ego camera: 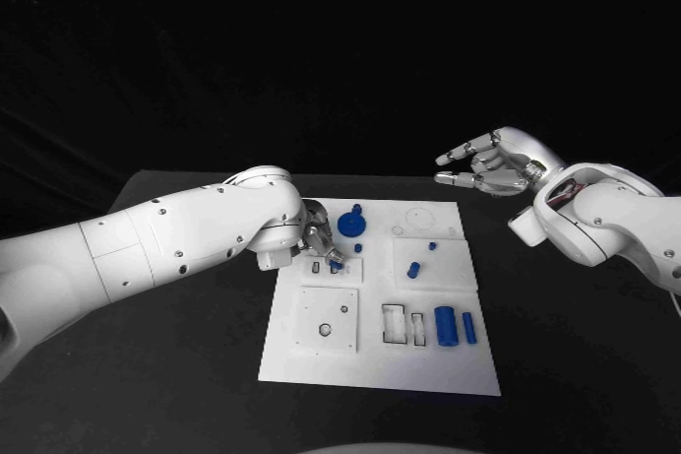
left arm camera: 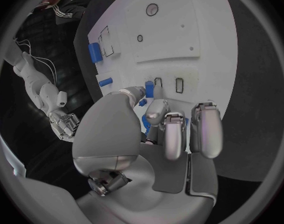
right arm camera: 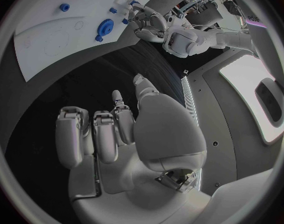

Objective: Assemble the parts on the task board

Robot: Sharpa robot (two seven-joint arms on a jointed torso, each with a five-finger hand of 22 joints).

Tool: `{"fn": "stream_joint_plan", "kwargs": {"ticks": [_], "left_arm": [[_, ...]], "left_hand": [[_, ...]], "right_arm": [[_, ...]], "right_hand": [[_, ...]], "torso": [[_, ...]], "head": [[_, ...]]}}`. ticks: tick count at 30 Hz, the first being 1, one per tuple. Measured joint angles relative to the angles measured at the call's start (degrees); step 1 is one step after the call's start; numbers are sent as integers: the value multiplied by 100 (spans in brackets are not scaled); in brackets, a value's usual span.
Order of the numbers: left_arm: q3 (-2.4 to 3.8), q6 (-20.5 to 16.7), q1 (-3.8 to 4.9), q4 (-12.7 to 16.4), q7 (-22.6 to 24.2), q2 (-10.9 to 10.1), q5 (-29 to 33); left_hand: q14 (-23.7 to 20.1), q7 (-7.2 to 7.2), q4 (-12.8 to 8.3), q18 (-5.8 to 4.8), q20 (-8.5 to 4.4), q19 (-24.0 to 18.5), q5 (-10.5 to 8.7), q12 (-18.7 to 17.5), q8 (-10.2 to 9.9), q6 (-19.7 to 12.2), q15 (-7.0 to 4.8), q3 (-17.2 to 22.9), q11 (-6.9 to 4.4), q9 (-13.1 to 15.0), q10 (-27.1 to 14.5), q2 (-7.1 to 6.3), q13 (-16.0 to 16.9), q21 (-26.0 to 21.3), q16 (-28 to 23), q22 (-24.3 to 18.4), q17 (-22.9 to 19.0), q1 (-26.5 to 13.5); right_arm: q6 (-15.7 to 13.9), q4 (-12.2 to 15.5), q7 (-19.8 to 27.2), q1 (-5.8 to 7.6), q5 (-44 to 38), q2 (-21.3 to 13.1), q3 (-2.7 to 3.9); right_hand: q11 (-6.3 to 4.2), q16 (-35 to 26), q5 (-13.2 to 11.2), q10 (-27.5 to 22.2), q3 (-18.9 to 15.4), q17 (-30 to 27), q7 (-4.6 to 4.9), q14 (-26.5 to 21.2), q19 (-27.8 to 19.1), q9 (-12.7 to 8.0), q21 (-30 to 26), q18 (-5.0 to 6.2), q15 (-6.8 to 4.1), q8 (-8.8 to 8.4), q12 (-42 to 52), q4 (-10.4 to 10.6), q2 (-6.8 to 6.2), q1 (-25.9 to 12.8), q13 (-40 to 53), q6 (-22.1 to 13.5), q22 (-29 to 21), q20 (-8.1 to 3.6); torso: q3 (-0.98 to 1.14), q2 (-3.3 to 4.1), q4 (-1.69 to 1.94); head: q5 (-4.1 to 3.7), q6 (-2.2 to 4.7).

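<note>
**Task board, parts, two hands**

Task board [ego camera: 426,370]: white plate, centre of black table [ego camera: 170,395].
Left hand [ego camera: 315,242]: low over the board's upper left, pinching a small blue part [left arm camera: 149,88] by a slot, not touching the board.
Right hand [ego camera: 490,165]: raised off the board's far right corner, fingers loosely spread, holding nothing.
Round blue part [ego camera: 352,221]: beside the left hand.
Blue cylinder [ego camera: 447,326]: lower right, beside the recesses.
</note>
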Motion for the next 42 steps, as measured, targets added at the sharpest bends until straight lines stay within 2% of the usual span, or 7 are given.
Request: {"fn": "stream_joint_plan", "kwargs": {"ticks": [6, 17, 19, 20, 21, 31, 42], "left_arm": [[1, -240, -53, 127, 0, -104, 1], [-6, -463, -142, 171, -1, -125, -113], [-7, -471, -154, 172, -1, -118, -136], [-8, -472, -158, 172, -1, -115, -147], [-8, -472, -160, 172, -1, -111, -155], [-1, -398, -168, 171, 2, -97, -226], [1, -320, -171, 199, 13, -147, -285]], "left_hand": [[0, 2, -28, 0, 0, 0, 42, 42, 0, -1, 0, 27, 19, 18, 22, -27, 31, 31, 0, 0, 0, -31], [0, 13, -41, 0, 0, 0, 42, 42, 21, -6, 0, 41, 1, 18, 41, -57, 47, 67, 0, -1, -1, -62], [0, 14, -56, -8, 0, 0, 42, 45, 21, -6, 0, 55, 1, 19, 41, -58, 47, 68, 0, 0, -1, -63], [0, 16, -63, -80, 0, 0, 42, 65, 21, -4, 0, 63, 1, 26, 41, -65, 47, 68, 0, -1, -1, -70], [0, 21, -66, -88, 0, 0, 42, 65, 21, 1, 0, 66, 0, 29, 41, -65, 47, 67, 0, -1, -1, -70], [0, 33, -80, -88, 0, 0, 41, 65, 21, -6, 1, 79, 1, 37, 41, -73, 52, 67, 0, -1, -2, -78], [0, 13, -134, -88, 1, 0, 131, 65, 20, 36, 1, 133, 1, 60, 41, -117, 56, 91, 0, -1, -2, -169]], "right_arm": [[7, -8, 0, -1, 0, -4, -2], [20, -10, 1, -2, 0, -7, -3], [22, -11, 1, -2, 0, -7, -3], [23, -11, 1, -2, 0, -7, -4], [24, -12, 1, -2, 0, -7, -4], [37, -14, 3, -3, 1, -3, -4], [52, -21, 4, -5, 1, 5, -6]], "right_hand": [[0, 0, 0, 0, -9, 0, 0, 0, 0, -1, 0, 0, 0, 0, 0, -9, 0, 0, 0, 0, 0, 0], [0, 0, 0, 0, -16, -1, 0, 0, 0, -1, 0, 0, 0, 0, 0, -15, 0, 0, 0, 0, 0, 0], [0, 0, 0, 0, -15, -1, 0, 0, 0, -1, 0, 0, 0, 0, 0, -16, 0, 0, 0, 0, 0, 0], [0, 0, 0, 0, -15, -1, 0, 0, 0, -1, 0, 0, 0, 0, 0, -16, 0, 0, 0, 0, 0, 0], [0, 0, 0, 0, -16, -1, 0, 0, 0, -2, 0, 0, 0, 0, 0, -15, 0, 0, 0, 0, 0, 0], [0, 0, 0, 0, -15, -2, 0, 0, 0, -2, 0, 0, 0, 0, 0, -15, 0, 0, 0, 0, 0, 0], [0, 0, 0, 0, -15, -2, 0, 0, 0, -3, 0, 0, 0, 0, 0, -15, 0, 0, 0, 0, 0, 0]], "torso": [[1, 0, 2], [-8, 0, -1], [-8, 1, -5], [-8, 1, -6], [-8, 1, -6], [-9, 4, -10], [-12, 8, -10]], "head": [[10, -12], [37, -23], [43, -23], [46, -23], [46, -23], [62, -31], [68, -48]]}}
